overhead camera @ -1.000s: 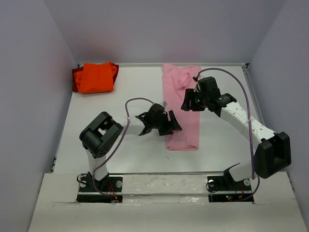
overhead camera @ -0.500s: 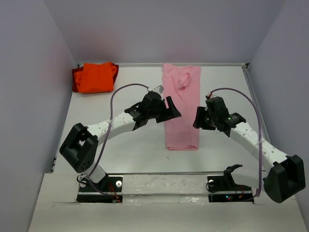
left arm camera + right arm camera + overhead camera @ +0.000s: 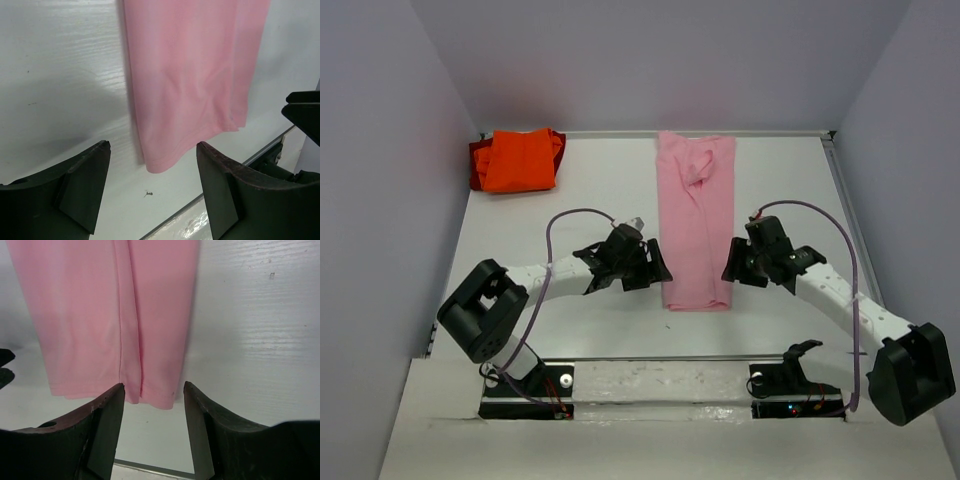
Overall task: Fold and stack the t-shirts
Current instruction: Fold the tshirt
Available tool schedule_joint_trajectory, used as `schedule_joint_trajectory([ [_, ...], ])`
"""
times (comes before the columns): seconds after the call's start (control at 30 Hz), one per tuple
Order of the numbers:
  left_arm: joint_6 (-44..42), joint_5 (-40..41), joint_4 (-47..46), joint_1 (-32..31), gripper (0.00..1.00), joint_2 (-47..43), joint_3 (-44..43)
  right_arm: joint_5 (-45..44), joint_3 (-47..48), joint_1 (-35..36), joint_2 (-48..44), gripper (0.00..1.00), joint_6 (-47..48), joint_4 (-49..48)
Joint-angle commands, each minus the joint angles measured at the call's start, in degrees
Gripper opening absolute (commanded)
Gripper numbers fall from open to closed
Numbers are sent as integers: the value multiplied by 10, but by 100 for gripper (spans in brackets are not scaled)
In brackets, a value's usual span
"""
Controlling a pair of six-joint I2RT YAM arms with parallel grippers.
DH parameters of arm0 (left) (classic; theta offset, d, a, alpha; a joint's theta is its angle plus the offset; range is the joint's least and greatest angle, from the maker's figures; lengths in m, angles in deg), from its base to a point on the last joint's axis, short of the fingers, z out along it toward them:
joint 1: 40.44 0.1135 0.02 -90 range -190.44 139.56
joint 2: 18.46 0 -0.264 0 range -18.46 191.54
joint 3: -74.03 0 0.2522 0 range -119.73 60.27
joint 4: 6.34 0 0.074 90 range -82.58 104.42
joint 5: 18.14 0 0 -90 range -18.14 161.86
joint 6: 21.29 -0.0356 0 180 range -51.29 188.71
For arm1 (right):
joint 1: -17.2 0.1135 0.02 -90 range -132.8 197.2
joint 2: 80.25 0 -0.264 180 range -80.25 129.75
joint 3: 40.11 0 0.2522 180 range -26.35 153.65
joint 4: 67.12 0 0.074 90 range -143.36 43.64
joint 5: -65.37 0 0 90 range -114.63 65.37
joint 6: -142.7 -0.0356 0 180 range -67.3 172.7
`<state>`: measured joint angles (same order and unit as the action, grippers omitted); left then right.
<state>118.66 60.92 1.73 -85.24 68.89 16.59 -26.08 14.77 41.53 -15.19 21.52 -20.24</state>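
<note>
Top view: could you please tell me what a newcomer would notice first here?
A pink shirt, folded into a long strip, lies in the middle. The left gripper and right gripper, both open, flank its near end. An orange shirt pile sits in the far left corner.

The left arm bends at a low elbow and its forearm runs rightward, ending in the left gripper with jaws spread wide and empty. The right arm angles up and leftward, and the right gripper also has parted, empty jaws. The two grippers face each other, apart.
</note>
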Motion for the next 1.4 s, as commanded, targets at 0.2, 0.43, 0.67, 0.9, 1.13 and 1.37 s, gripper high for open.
schedule_joint_trajectory([
  [0.2,22,-10,-50,-21,79,-10,36,56,-51,8,-57,55,-69,-18],
  [0.43,34,-14,-69,-34,79,1,44,27,-71,32,-77,53,-106,10],
  [0.67,35,-18,-84,-42,79,26,48,19,-81,43,-53,53,-121,-4],
  [0.9,30,-21,-89,-43,78,33,48,2,-71,55,-19,53,-123,-9],
  [1.13,28,-27,-98,-44,78,46,48,-37,-51,62,2,53,-121,-3],
  [1.37,22,-34,-99,-44,77,47,44,-74,-28,62,32,53,-112,-8],
])
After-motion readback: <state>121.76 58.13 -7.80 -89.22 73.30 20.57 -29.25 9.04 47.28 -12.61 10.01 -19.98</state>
